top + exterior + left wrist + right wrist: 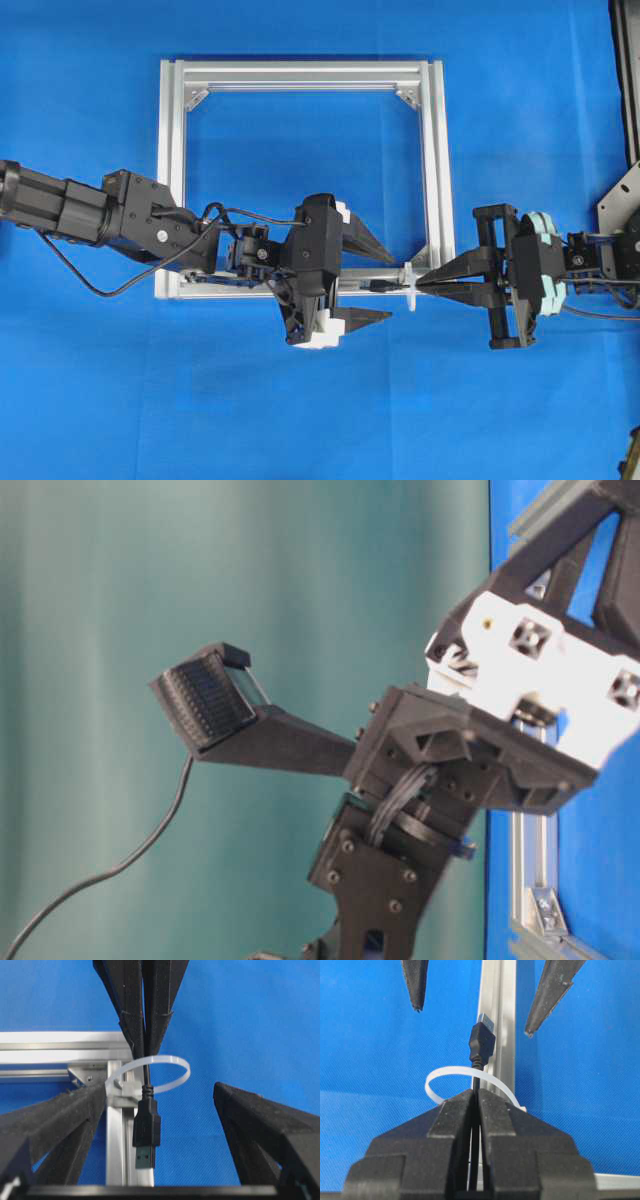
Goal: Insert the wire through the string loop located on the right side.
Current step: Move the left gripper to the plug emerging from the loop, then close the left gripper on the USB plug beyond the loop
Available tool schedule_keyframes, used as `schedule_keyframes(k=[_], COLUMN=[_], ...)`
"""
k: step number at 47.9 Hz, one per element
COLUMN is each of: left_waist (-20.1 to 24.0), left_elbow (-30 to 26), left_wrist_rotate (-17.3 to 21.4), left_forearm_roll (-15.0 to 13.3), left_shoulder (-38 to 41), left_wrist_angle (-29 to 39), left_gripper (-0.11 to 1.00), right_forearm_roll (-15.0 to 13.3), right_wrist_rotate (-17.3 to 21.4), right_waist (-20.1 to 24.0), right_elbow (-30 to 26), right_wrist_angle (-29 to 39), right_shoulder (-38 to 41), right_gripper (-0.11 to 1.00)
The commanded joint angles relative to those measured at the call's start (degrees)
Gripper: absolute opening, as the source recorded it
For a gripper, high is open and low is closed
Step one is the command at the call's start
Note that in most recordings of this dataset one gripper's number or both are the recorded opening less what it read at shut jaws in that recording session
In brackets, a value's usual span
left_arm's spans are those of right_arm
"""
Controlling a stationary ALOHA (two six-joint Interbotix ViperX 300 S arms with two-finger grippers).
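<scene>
Black right gripper (425, 283): jaws pressed together on the wire (476, 1082) just behind its plug; in the right wrist view, cable seen running between the closed fingers (451, 1110).
Wire's plug (146, 1132): black, rectangular, metal tip; passed through the string loop (170, 1071) and protruding on the far side, toward the left gripper. Cable crosses inside the loop; whether touching the loop, cannot tell.
String loop: whitish, translucent, thin; fixed at the lower right corner of the frame (300, 75), ringing the cable just ahead of the right fingertips.
Left gripper (375, 282): jaws spread wide, one finger (365, 240) on either side of the plug, clear of it; nothing held.
Frame: silver aluminium square with triangular corner brackets, lying flat on blue cloth (520, 120); lower rail (497, 1005) directly beneath the plug.
Thicker black cable (110, 290): trails from the left arm to its gripper, crossing over the frame's left rail.
Table-level view: filled by the left gripper's body and its ribbed wrist camera (205, 700); plug and loop hidden.
</scene>
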Motion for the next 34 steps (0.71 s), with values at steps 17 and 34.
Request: schedule_keyframes(k=[17,34], left_waist=[0.3,0.4], left_elbow=[-0.6,-1.0], left_wrist_rotate=[-0.1,-0.1], left_forearm_roll=[0.1,0.1], left_shoulder=[1.3,1.5], left_wrist_angle=[-0.5,-0.5], left_gripper=[0.92,0.91], right_forearm_roll=[0.0,0.0], right_wrist_rotate=[-0.1,-0.1], right_waist=[-0.1,-0.1], right_elbow=[-0.9,-0.9], right_wrist_angle=[-0.4,-0.2], right_shoulder=[-0.4,-0.4], right_gripper=[-0.02,-0.02])
